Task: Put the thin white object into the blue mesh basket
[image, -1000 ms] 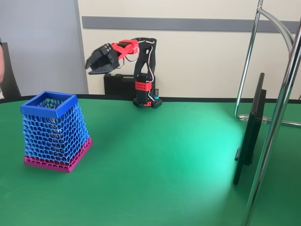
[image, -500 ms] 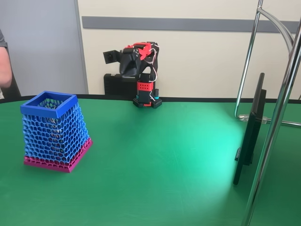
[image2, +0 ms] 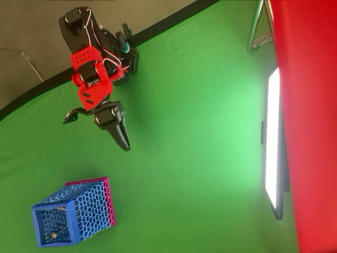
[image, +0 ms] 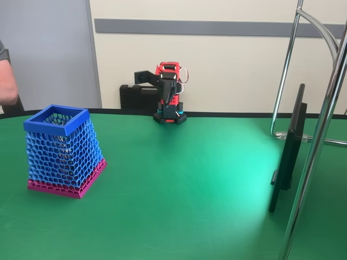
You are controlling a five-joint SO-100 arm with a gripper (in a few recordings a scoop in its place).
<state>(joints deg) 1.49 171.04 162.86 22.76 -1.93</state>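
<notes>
Green cloth covers the surface, with a pale wall behind and a dark screen standing on edge at the right of the fixed view. At the far edge the arm is folded over its base, and the gripper points out over the cloth with its fingers closed and nothing between them. Well apart from it, toward the lower left of the overhead view, stands the blue mesh basket. Through its open top a small pale round thing lies on the floor, probably the head of the thin white object; the stick itself is too fine to make out. If so, no carrying move remains.
</notes>
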